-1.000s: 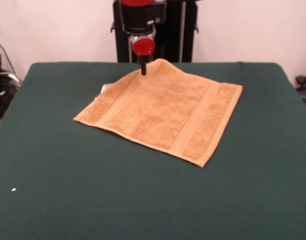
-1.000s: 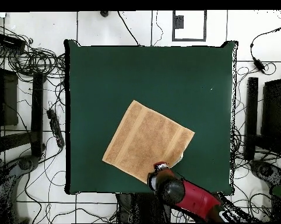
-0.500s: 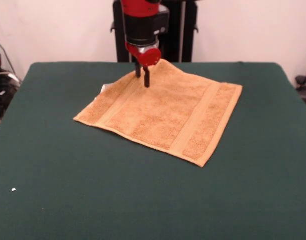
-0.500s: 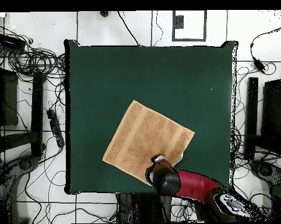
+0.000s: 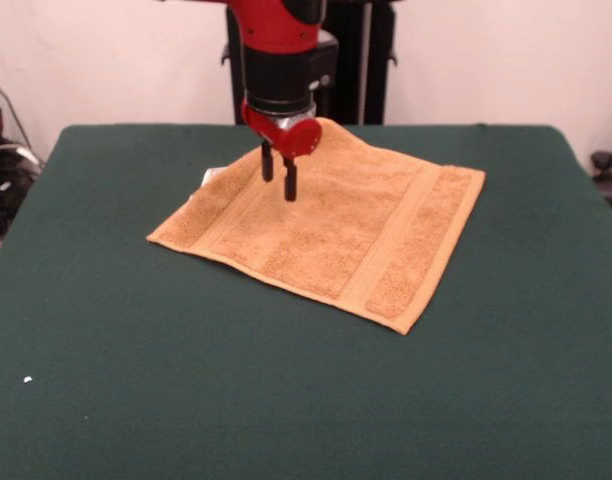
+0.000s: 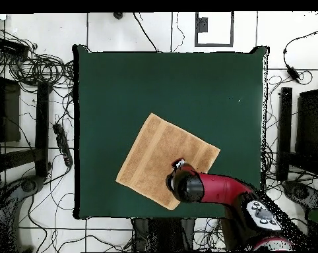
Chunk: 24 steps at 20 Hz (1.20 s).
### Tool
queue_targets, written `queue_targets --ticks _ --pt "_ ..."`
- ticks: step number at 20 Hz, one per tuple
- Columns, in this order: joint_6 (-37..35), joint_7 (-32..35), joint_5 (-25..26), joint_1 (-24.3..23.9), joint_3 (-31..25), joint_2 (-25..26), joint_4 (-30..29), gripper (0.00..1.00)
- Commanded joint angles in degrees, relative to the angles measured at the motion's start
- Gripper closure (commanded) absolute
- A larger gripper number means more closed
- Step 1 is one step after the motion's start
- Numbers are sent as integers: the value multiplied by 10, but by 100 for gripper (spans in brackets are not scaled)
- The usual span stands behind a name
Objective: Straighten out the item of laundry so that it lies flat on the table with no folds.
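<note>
1. Tool [image 5: 277, 178] hangs from the red and black arm [image 5: 279, 50], pointing straight down, its two short black fingers [image 5: 289, 180] parted with a small gap between them and nothing held.
2. Directly beneath the tool lies the towel [image 5: 336, 225], a golden-tan square; the fingertips hover just over its far part, and whether they touch the cloth cannot be told.
3. In the overhead view the tool's head [image 6: 183, 181] covers the part of the towel [image 6: 163, 155] nearest the robot's base, so the fingers themselves are hidden there.
4. Just behind the tool in the front view, the towel's far corner [image 5: 326, 124] rises in a soft hump rather than lying flat.
5. To the tool's side, at the picture's left, a bit of white tag [image 5: 211, 176] peeks out from under the towel's edge.
6. Away from the tool toward the camera, the rest of the towel spreads flat, turned like a diamond on the bench [image 5: 116, 330], with one woven band [image 5: 401, 235] running near its right edge and another near the left edge.
7. Around the towel on all sides the bench shows dark green cloth; the towel sits nearer the robot's side than the camera's.
8. Far from the tool, near the front left, a small white speck [image 5: 27, 379] lies on the bench.
9. Beyond the bench in the overhead view, cables [image 6: 36, 66] sprawl over the tiled floor [image 6: 148, 29].
</note>
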<state>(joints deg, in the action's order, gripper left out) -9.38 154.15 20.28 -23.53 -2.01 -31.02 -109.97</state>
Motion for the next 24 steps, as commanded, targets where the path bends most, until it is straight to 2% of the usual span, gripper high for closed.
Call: queue_targets --ticks 1,12,20,24 --pt "-75 -44 -24 27 -107 45 116 0" --pt "-73 -8 -81 6 -183 80 143 0" --pt "-55 -7 -90 -7 -207 91 142 0" --pt "-22 1 -97 -21 -243 116 143 0"
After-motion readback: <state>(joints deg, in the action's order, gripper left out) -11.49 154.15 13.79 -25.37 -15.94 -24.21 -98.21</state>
